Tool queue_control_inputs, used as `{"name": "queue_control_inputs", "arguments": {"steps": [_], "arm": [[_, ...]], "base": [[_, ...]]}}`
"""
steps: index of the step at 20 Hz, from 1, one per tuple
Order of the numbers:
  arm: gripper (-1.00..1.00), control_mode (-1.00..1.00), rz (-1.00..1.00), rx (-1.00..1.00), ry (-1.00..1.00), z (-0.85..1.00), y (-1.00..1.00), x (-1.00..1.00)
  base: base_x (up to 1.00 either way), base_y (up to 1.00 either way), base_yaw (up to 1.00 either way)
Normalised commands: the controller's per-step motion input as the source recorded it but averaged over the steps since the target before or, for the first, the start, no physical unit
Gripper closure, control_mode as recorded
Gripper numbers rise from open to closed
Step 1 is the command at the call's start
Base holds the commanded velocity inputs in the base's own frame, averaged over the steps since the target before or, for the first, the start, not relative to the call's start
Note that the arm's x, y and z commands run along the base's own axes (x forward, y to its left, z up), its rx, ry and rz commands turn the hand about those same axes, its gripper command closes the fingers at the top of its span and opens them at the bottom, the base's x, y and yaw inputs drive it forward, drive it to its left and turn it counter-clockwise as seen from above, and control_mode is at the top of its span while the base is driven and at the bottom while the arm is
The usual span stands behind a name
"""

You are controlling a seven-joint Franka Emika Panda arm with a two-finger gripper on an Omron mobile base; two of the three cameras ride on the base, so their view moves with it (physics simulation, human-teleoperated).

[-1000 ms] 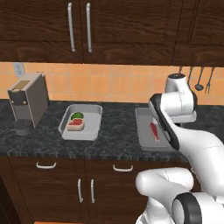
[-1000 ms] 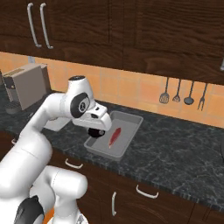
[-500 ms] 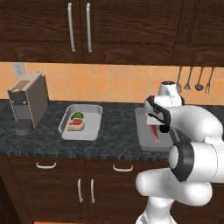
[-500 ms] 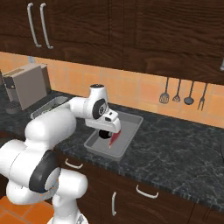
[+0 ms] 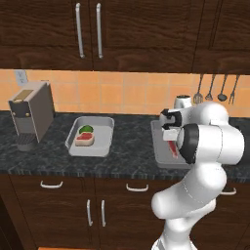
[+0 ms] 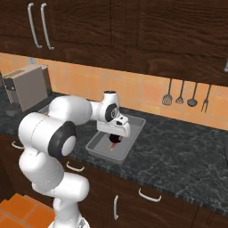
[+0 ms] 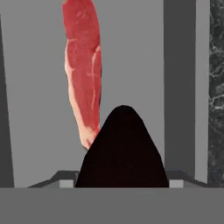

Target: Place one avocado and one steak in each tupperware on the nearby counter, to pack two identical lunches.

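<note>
Across black-speckled counter (image 5: 132, 133) under dark cabinets, noting two trays well apart, beside a grey coffee machine (image 5: 31, 114). Finding the left tupperware (image 5: 88, 153) already carrying one avocado (image 5: 86, 129) and one steak (image 5: 84, 139), touching. Seeing the right tupperware (image 6: 99, 149) holding the second steak (image 7: 83, 65), lying flat along its floor, with the gripper (image 6: 115, 136) hanging just above it.

Staring in the hand view at a dark rounded mass (image 7: 122, 148) low in the middle, possibly the second avocado in shadow; not managing to tell whether the jaws are spread or pinching it.

Judging an avocado as light, firm and smooth, likely rolling; taking it across the widest middle. Judging steak as limp and slick; pinching mid-length.

Reading no labels or writing anywhere.
</note>
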Motion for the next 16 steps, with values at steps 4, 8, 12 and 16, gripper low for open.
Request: {"name": "queue_control_inputs", "arguments": {"steps": [4, 8, 12, 16], "arm": [[1.0, -1.0, 0.02, 0.03, 0.0, -0.52, 0.0, 0.04], [1.0, -1.0, 0.03, 0.05, 0.0, -0.4, -0.1, 0.0], [-1.0, -1.0, 0.01, 0.0, 0.0, -0.47, 0.0, 0.0], [-1.0, -1.0, 0.02, 0.01, -0.03, -0.1, 0.0, -0.04]], "base": [[0.0, 0.0, 0.0], [0.0, 0.0, 0.0], [0.0, 0.0, 0.0], [0.0, 0.0, 0.0]]}}
